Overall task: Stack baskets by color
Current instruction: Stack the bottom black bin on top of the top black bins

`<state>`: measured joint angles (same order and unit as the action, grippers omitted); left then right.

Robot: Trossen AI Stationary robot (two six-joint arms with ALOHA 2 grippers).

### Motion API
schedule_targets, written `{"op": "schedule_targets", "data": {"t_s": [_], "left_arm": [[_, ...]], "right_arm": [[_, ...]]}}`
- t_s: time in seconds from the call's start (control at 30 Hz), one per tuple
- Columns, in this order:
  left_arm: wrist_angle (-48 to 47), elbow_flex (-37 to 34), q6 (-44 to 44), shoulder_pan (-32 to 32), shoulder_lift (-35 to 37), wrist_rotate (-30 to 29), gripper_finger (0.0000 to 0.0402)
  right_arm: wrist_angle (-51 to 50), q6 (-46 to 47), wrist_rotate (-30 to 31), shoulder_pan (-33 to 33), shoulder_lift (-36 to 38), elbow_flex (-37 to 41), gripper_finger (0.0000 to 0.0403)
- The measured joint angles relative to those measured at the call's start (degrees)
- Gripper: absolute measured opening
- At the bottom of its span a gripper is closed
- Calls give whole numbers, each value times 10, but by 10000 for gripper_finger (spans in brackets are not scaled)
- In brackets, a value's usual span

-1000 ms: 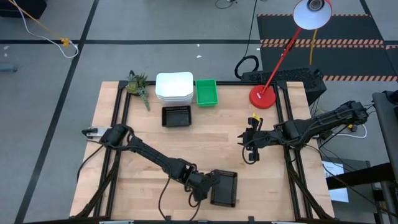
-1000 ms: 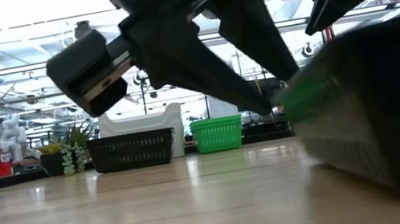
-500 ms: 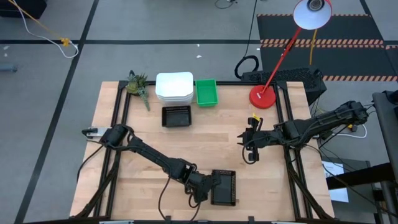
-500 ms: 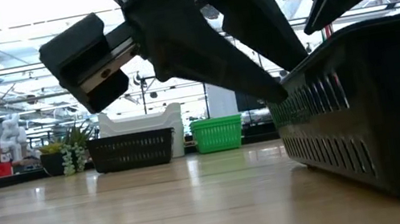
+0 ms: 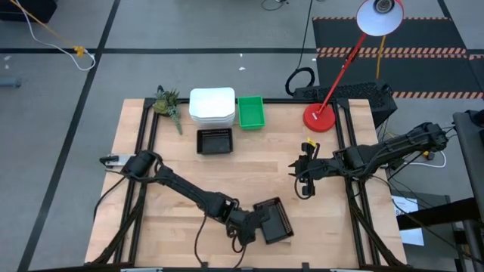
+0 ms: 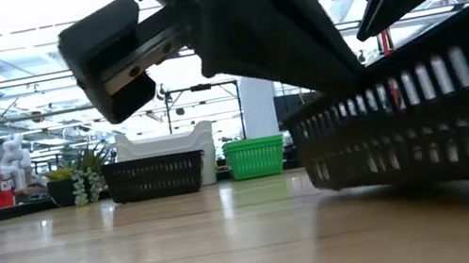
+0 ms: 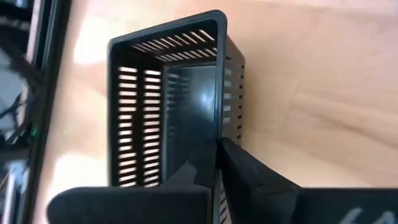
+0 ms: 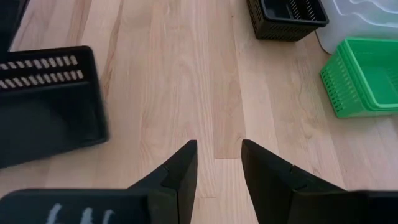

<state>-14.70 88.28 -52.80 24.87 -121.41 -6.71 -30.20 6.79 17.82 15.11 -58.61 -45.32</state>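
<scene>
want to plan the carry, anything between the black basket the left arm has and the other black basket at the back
Nothing visible. The left gripper is shut on the black basket near the front edge; bare wood lies between it and the other black basket.

One basket [image 5: 274, 221] lies near the table's [image 5: 189, 181] front edge, three groups [image 5: 227, 117] at its back.

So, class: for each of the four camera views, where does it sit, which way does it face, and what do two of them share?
High: overhead, straight down; both arms, table.
Low: table height, facing across; arms overhead, black basket tilted up.
Left wrist: on left arm; left end effector pinching that basket's wall.
Right wrist: on right arm; open right end effector above bare wood.
Shared: high and low both show the green basket, white baskets.
</scene>
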Motion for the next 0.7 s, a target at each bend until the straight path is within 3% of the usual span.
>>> {"op": "schedule_targets", "data": {"t_s": [0.33, 0.7], "left_arm": [[-41, -1, 99, -1, 64, -71, 5], [-147, 0, 200, -2, 91, -197, 3]], "right_arm": [[0, -2, 0, 0, 0, 0, 120], [0, -2, 0, 0, 0, 0, 120]]}}
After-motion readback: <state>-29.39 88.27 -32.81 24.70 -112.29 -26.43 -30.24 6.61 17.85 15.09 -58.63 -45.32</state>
